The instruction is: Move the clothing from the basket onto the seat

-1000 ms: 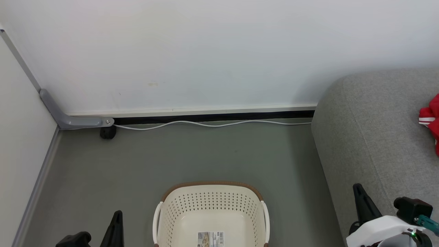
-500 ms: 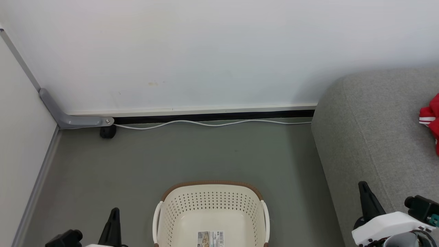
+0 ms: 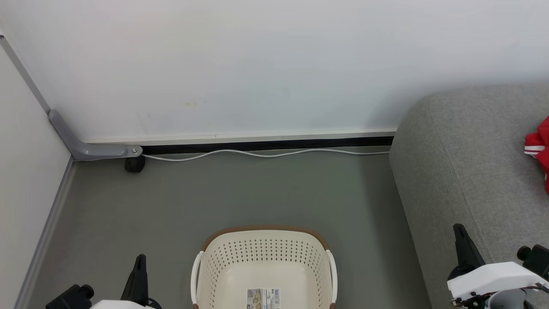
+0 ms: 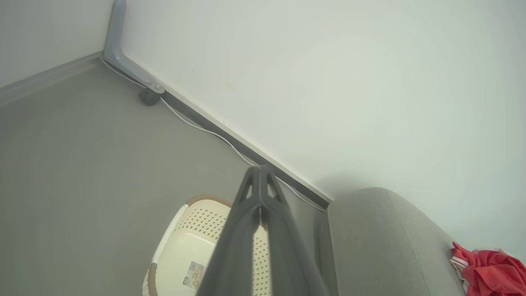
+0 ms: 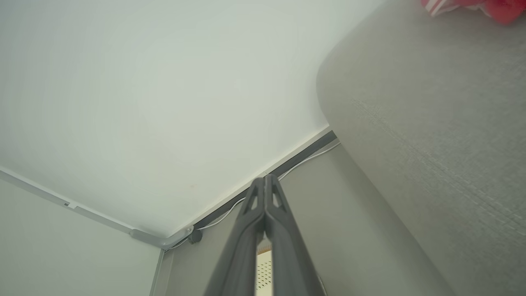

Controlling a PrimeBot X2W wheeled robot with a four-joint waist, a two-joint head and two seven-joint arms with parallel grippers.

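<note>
Grey floor point(image 3: 214, 193) by the wall point(image 3: 257, 64): basket point(image 3: 266, 230) bare but for its sticker point(image 3: 263, 298), clothing point(image 3: 539, 146) up on the seat point(image 3: 463, 180), so transfer looks done. Jaws pressed together on left gripper point(image 3: 140, 259) and right gripper point(image 3: 460, 229), flanking the basket, nothing carried.
</note>
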